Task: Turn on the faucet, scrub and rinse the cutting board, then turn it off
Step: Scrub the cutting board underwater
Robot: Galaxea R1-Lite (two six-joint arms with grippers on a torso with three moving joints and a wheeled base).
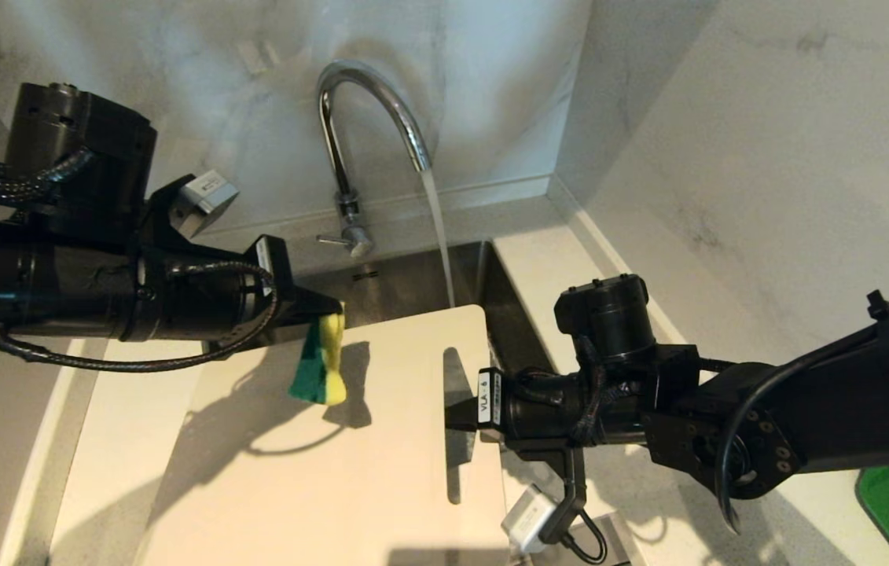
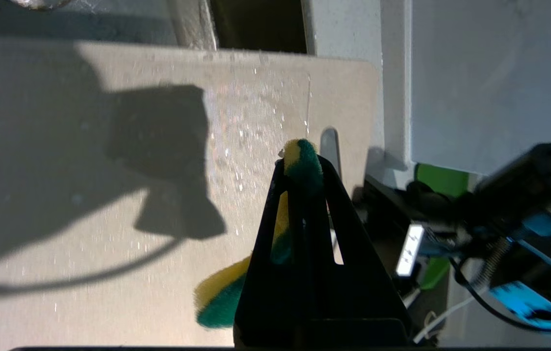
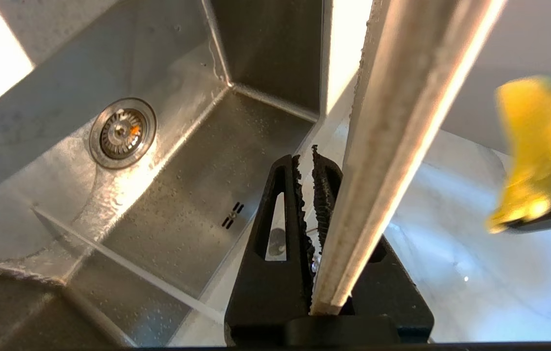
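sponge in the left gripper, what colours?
Yellow and green sponge, seen best in the head view.

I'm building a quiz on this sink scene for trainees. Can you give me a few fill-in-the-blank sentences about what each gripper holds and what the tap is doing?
1. The left gripper is shut on a green-and-yellow ____.
2. The right gripper clamps the edge of the ____ by its handle slot.
3. Water is ____ from the faucet into the sink.
4. The water stream lands just beyond the board's ____ edge.

Missing words: sponge; cutting board; running; far
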